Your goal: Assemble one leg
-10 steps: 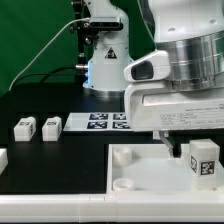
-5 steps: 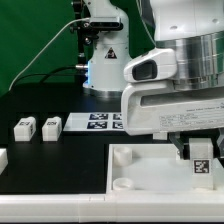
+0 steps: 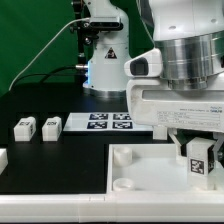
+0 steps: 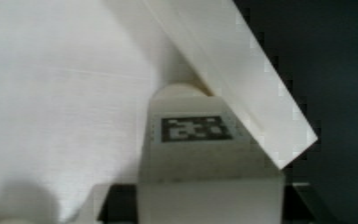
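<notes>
My gripper [image 3: 197, 147] is shut on a leg [image 3: 199, 162], a small white block with a black-and-white tag. It holds the leg upright at the right side of the large white board with round sockets [image 3: 140, 168]. In the wrist view the leg [image 4: 195, 130] fills the space between my dark fingers [image 4: 123, 200], its far end at the board's raised edge [image 4: 247, 80]. Whether the leg touches the board I cannot tell. Two more legs [image 3: 25, 127] [image 3: 51, 126] lie on the black table at the exterior view's left.
The marker board [image 3: 108, 122] lies behind the large board. Another white piece [image 3: 2, 157] shows at the left edge. The robot base [image 3: 105, 60] stands at the back, with a green wall behind it.
My gripper, with the leg in it, has shifted slightly toward the exterior view's left and the wrist has turned a little. The other parts have not moved.
</notes>
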Action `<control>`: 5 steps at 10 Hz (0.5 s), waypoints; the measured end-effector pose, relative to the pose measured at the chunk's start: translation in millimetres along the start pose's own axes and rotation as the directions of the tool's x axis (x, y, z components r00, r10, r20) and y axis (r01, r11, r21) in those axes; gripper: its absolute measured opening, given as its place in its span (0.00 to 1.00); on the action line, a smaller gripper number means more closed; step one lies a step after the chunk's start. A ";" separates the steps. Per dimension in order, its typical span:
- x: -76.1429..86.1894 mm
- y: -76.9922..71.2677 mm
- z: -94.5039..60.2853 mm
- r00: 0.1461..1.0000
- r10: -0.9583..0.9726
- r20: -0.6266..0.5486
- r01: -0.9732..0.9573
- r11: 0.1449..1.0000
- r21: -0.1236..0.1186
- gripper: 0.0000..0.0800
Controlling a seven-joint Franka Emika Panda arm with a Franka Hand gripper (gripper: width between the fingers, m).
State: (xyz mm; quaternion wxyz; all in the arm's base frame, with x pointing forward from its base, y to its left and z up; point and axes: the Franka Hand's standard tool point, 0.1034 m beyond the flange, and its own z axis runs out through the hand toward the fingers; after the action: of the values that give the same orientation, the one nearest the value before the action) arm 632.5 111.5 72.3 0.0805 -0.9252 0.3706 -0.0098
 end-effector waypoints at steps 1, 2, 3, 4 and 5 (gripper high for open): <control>-1.0 0.1 0.9 0.985 0.173 -0.003 -0.173 0.985 -0.004 0.37; -1.6 0.2 1.1 0.949 0.314 -0.010 -0.314 0.949 -0.006 0.37; -1.9 0.1 1.2 0.910 0.413 -0.013 -0.413 0.911 -0.005 0.37; -1.9 0.6 1.3 0.830 0.557 -0.001 -0.557 0.830 0.000 0.37; -2.5 0.5 1.5 0.748 0.664 0.007 -0.664 0.748 0.000 0.37</control>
State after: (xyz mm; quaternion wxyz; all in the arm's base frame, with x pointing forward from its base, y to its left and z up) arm 630.5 113.1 70.9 0.0812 -0.7333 0.6747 0.0217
